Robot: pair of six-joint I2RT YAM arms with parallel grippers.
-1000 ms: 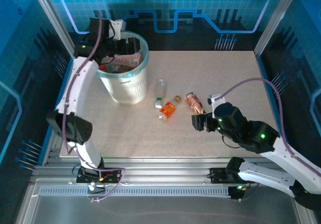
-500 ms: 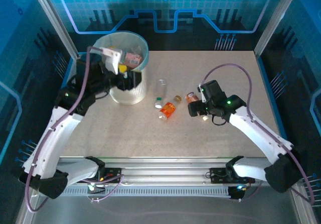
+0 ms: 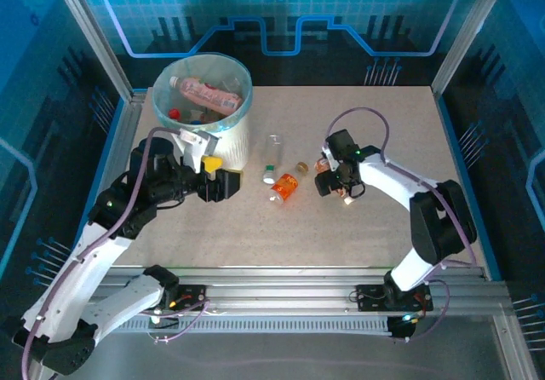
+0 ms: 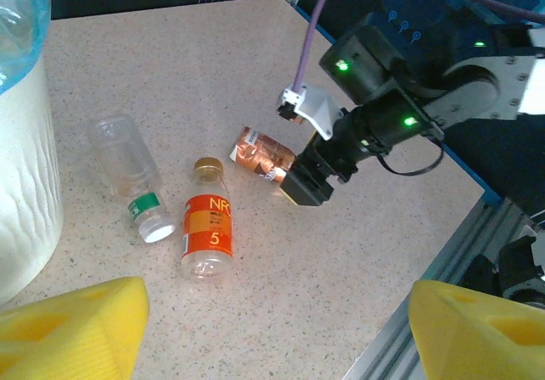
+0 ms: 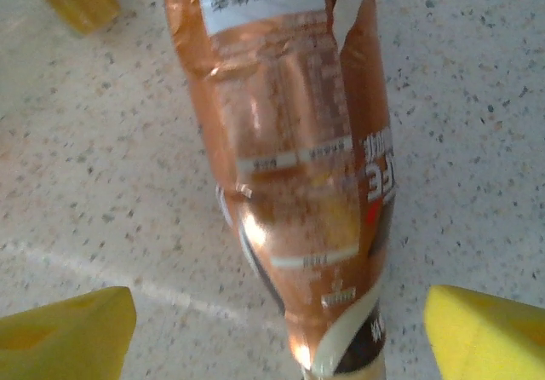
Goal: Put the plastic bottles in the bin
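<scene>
Right gripper [image 5: 277,325] hangs with jaws apart, straddling the copper-labelled bottle [image 5: 289,184], which lies on the table [image 3: 383,124] well apart from the bin [image 3: 228,146]. If I close off-centre, its round, crinkled body may roll or squirt free.
</scene>
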